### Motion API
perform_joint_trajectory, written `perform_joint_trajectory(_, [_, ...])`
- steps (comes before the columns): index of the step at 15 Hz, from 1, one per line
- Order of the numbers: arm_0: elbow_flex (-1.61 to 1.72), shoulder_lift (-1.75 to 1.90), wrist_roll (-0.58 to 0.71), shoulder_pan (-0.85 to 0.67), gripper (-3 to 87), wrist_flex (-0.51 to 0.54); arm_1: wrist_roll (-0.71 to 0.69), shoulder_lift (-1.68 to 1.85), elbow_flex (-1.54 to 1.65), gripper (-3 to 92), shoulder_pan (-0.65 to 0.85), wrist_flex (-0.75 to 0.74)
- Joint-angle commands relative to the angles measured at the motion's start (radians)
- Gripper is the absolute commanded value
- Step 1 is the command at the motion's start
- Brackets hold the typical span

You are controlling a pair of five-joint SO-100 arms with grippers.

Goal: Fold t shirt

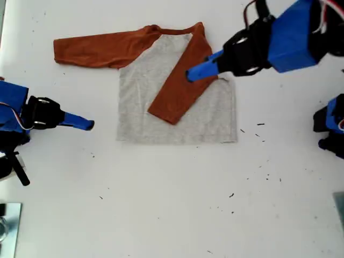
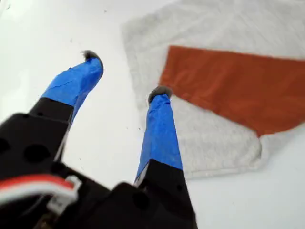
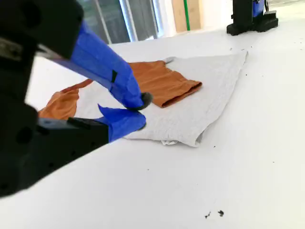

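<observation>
T shirt (image 1: pixel 161 113) plain grey side up, no writing legible.

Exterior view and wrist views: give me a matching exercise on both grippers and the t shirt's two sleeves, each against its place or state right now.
1. my first gripper
2. my second gripper
3. sleeve at the exterior view's left
4. sleeve at the exterior view's right

A. folded diagonally across the grey body
B. jaws wide apart, over the t shirt
C. stretched out flat on the table
D. jaws close together, over bare table beside the t shirt

Pairs: 1-B, 2-D, 3-C, 4-A
</observation>
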Motion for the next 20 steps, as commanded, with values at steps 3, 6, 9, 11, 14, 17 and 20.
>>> perform_joint_trajectory(3, [0.008,0.009,0.006,-0.002,7.3,0.0,0.021,0.541,0.719,18.7,0.261,-0.063])
perform_joint_trajectory(6, [0.008,0.009,-0.018,0.002,1.2,0.0,0.064,0.629,1.149,3.7,0.341,-0.144])
perform_joint_trajectory(9, [0.005,0.008,-0.184,-0.011,-0.4,-0.061,0.074,0.644,1.404,3.6,0.341,-0.272])
perform_joint_trajectory(11, [-0.091,-0.181,-0.337,0.012,-0.4,-0.107,0.054,0.666,1.448,3.5,0.344,-0.287])
perform_joint_trajectory(14, [-0.755,-0.96,-0.491,-0.064,-0.3,0.204,0.015,0.669,1.473,3.5,0.345,-0.327])
perform_joint_trajectory(17, [-1.008,-1.163,-0.474,-0.209,-0.2,0.345,0.014,0.689,1.488,3.5,0.342,-0.333])
perform_joint_trajectory(20, [-1.017,-1.184,-0.334,-0.428,-0.2,0.371,0.018,0.802,1.528,3.5,0.341,-0.304])
